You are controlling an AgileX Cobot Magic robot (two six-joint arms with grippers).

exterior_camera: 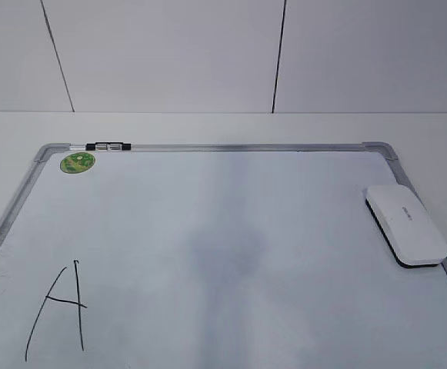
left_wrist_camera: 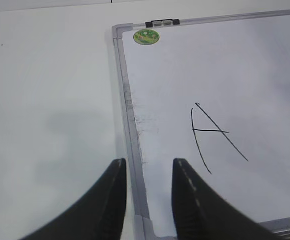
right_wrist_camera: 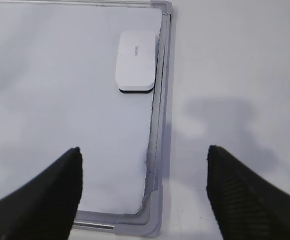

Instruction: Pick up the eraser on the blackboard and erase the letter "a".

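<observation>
The white eraser [exterior_camera: 406,224] lies flat on the blackboard [exterior_camera: 208,231] against its right frame; it also shows in the right wrist view [right_wrist_camera: 136,61]. No small letter "a" shows in any view; only a large capital A [exterior_camera: 58,307] is drawn at the board's lower left, also in the left wrist view [left_wrist_camera: 212,135]. My left gripper [left_wrist_camera: 148,165] is open and empty, above the board's left frame near its near corner. My right gripper [right_wrist_camera: 144,155] is wide open and empty, above the board's near right corner, well short of the eraser. Neither gripper shows in the exterior view.
A small black-and-silver marker [exterior_camera: 108,146] rests on the board's far frame, next to a round green sticker [exterior_camera: 78,162]. The board [left_wrist_camera: 209,75] lies on a white table [left_wrist_camera: 50,100]. A white panelled wall [exterior_camera: 223,54] stands behind.
</observation>
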